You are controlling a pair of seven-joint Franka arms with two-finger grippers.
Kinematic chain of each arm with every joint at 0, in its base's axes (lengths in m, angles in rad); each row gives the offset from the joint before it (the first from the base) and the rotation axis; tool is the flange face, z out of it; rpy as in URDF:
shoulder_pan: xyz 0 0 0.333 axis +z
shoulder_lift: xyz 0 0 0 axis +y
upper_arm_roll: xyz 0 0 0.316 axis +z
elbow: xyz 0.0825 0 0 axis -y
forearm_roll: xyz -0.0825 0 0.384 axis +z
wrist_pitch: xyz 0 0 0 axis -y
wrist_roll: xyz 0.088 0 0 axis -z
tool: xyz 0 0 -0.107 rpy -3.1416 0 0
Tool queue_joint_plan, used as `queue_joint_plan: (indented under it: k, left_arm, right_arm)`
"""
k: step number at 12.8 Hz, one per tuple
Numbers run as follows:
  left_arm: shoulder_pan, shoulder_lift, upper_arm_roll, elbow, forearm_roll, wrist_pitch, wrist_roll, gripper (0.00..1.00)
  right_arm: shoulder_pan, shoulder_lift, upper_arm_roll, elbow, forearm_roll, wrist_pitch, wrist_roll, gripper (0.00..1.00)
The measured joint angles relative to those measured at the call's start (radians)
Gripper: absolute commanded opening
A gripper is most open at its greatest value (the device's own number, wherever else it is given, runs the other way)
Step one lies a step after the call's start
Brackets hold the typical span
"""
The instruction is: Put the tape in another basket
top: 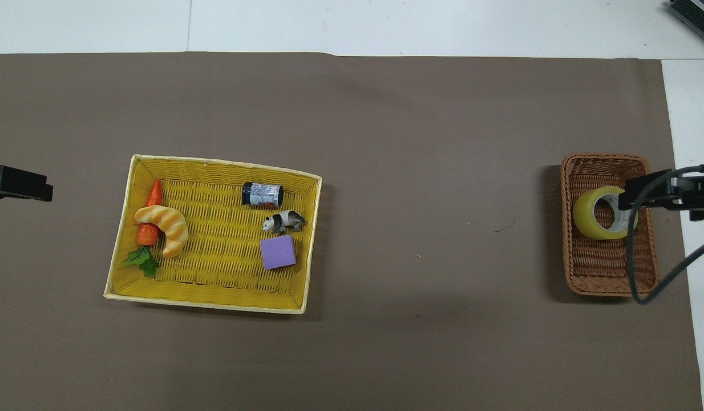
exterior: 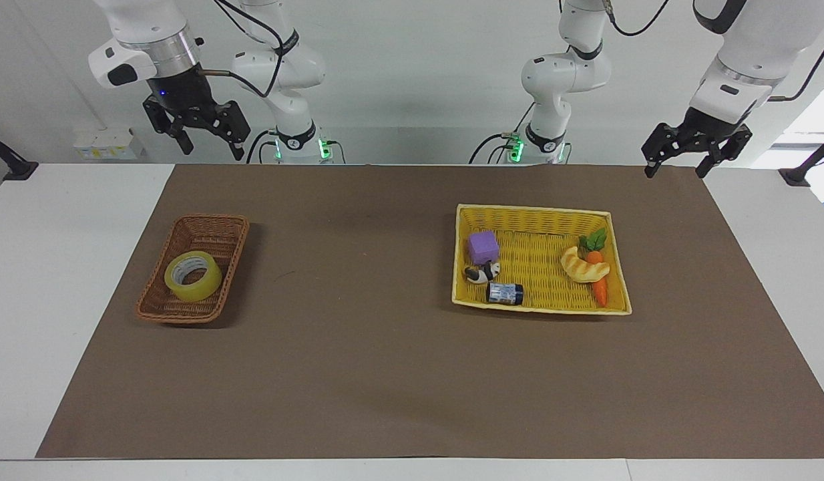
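The right gripper (exterior: pixel 208 142), fingers spread and empty, is hanging high by the brown basket's outer side, at the table's end. The left gripper (exterior: pixel 676 162), also spread, is waiting. The tape (exterior: pixel 193 276) is lying in the brown wicker basket (exterior: pixel 159 311).

Right gripper (exterior: pixel 208 137) raised high at its own end of the table, fingers spread, pointing down. Left gripper (exterior: pixel 676 160) hangs at its own end, fingers apart, waiting.
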Motion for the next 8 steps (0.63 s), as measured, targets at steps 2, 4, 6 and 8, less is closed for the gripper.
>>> queue_joint_plan:
  k: [2, 4, 6, 8]
  left_arm:
    - [0.0, 0.0, 0.0, 0.0, 0.0, 0.0, 0.0, 1.0]
    - [0.0, 0.0, 0.0, 0.0, 0.0, 0.0, 0.0, 1.0]
    - [0.0, 0.0, 0.0, 0.0, 0.0, 0.0, 0.0, 1.0]
    - [0.0, 0.0, 0.0, 0.0, 0.0, 0.0, 0.0, 1.0]
  right_arm:
    - [-0.024, -0.018, -0.001, -0.025, 0.0, 0.009, -0.004, 1.0]
    - [-0.027, -0.023, -0.002, -0.031, 0.0, 0.015, -0.007, 1.0]
    - [-0.027, -0.023, -0.002, -0.031, 0.0, 0.02, -0.008, 1.0]
    - [-0.023, -0.024, 0.005, -0.029, 0.0, 0.026, -0.012, 1.0]
